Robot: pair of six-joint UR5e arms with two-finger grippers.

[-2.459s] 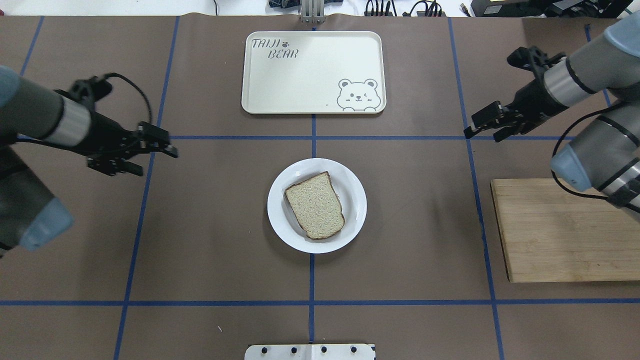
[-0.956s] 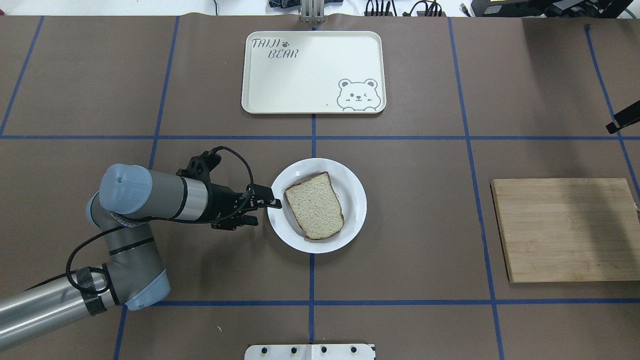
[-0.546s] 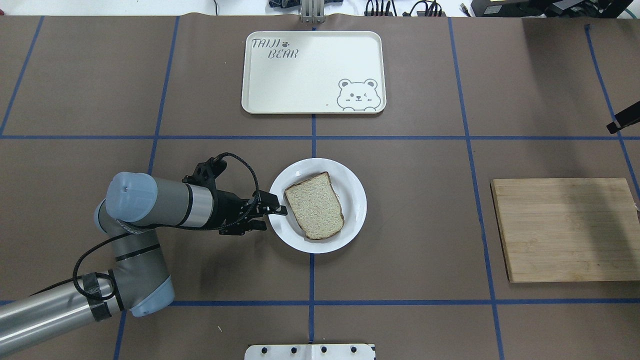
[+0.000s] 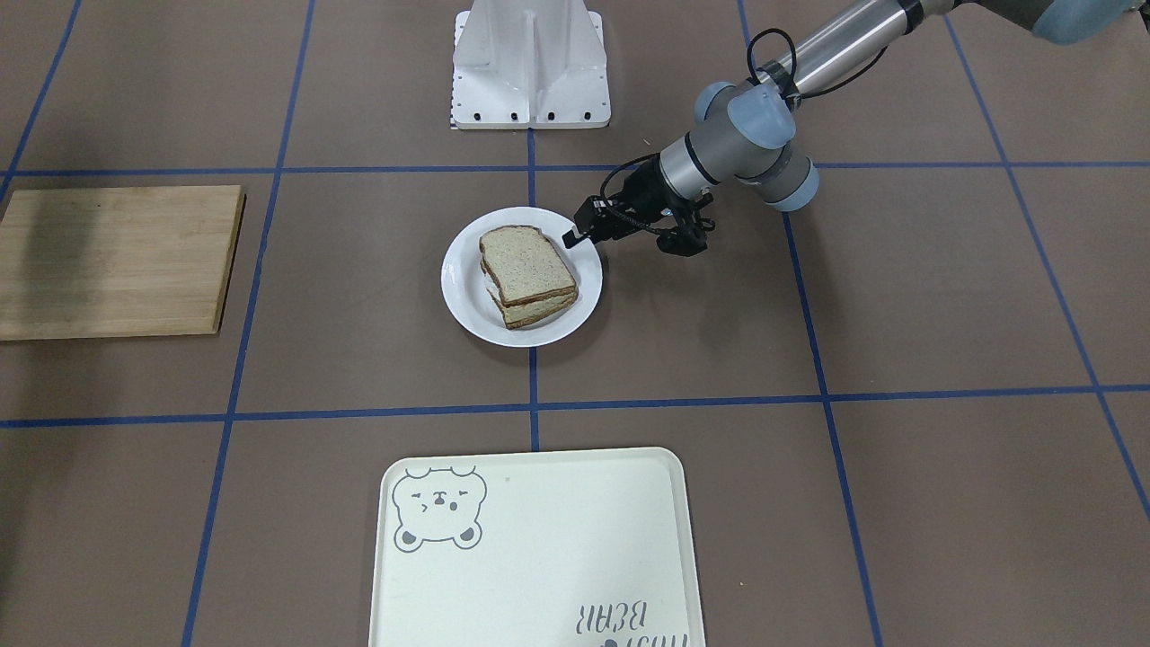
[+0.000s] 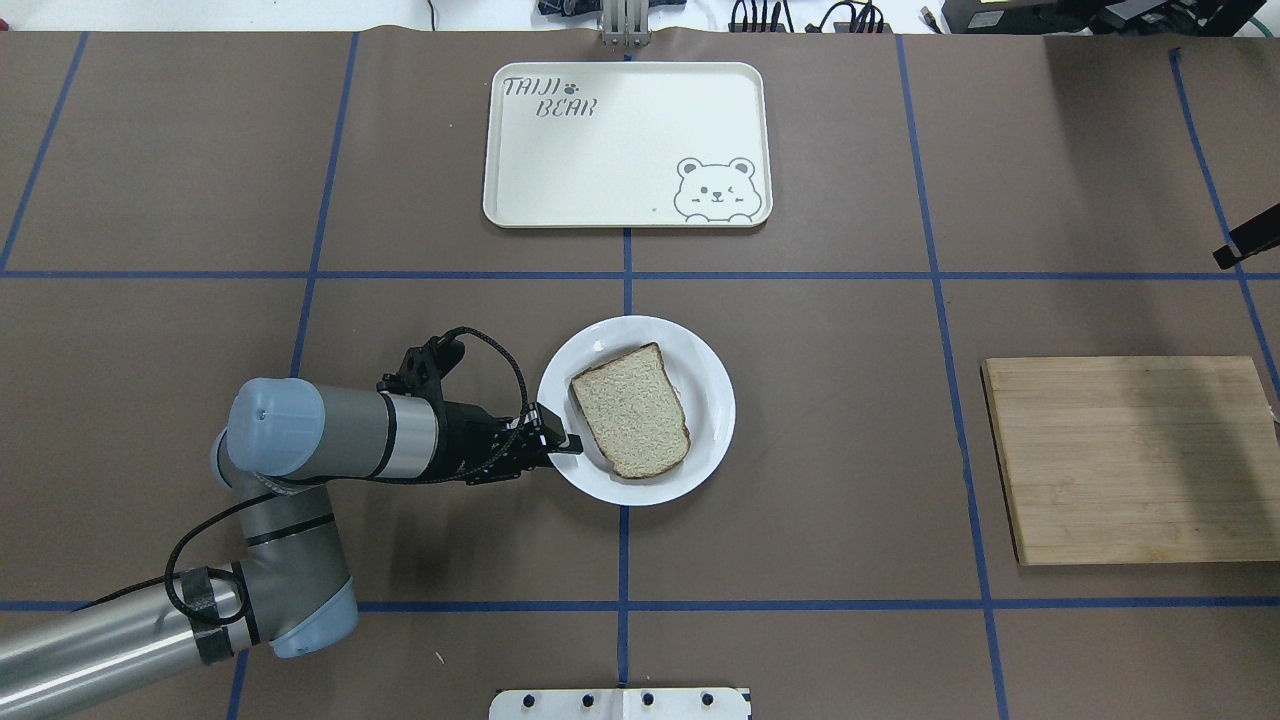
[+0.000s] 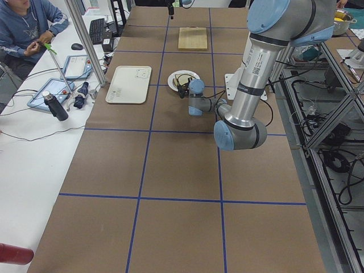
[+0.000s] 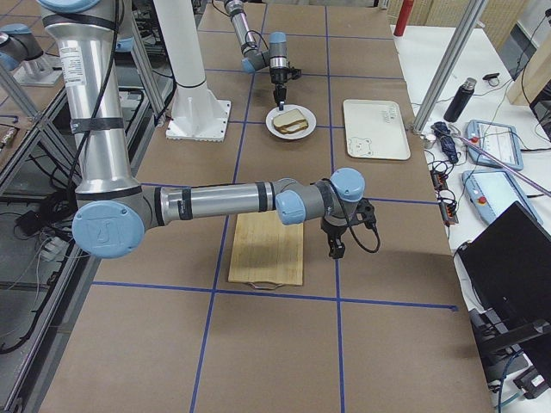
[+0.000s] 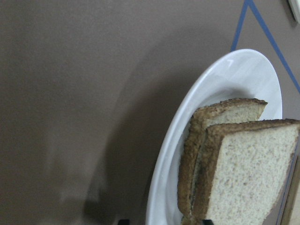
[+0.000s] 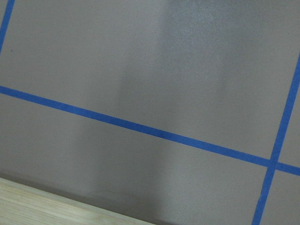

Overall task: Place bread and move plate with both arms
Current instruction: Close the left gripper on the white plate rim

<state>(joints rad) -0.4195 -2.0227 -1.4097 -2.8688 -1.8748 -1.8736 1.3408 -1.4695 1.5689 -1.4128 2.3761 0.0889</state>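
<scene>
My left gripper (image 5: pixel 558 443) has slid in over the last second to the left rim of the plate (image 5: pixel 712 395); I cannot tell if it grips. The bread (image 5: pixel 630 410) sits stacked on the plate, mid-table, so moving comes next. At far right, the right gripper (image 5: pixel 1245 243) is open and empty.

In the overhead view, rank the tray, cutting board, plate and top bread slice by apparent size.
1. cutting board and tray: close. The board looks slightly larger but lies nearer the camera, so I leave them unranked.
2. plate
3. bread
</scene>
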